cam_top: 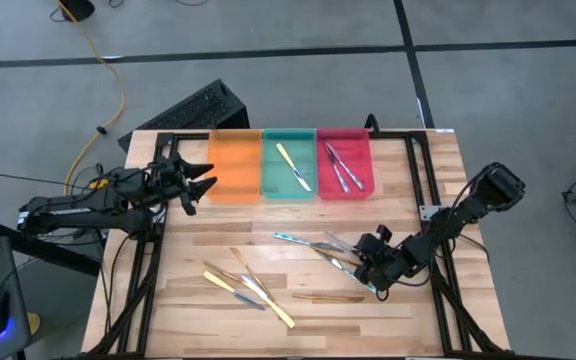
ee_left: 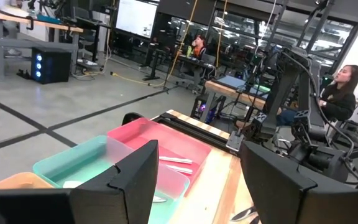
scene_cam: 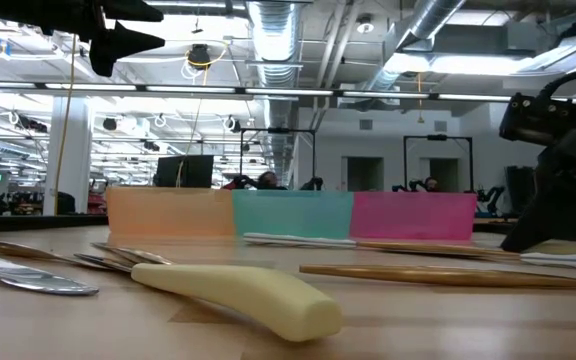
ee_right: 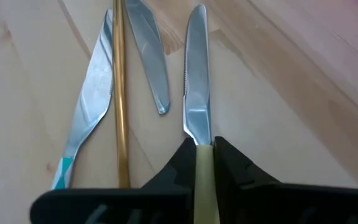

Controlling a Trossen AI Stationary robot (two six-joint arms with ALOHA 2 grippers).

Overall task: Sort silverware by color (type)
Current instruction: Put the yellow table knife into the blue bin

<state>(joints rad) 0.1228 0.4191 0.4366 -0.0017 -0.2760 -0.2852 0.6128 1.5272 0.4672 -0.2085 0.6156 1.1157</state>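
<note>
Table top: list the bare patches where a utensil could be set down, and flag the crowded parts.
Free: the strip of table right of the red tray; the boards between the left gripper and the front-left utensil cluster; the orange tray looks empty. Crowded: the centre-right pile, where the right gripper is shut on a yellow-handled knife.

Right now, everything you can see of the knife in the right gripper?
The yellow-handled knife has a shiny silver blade, serrated along one edge, and a pale yellow handle. It lies flat on the wooden table. The right gripper is shut on the handle just behind the blade. It lies apart from the neighbouring silver blades.
</note>
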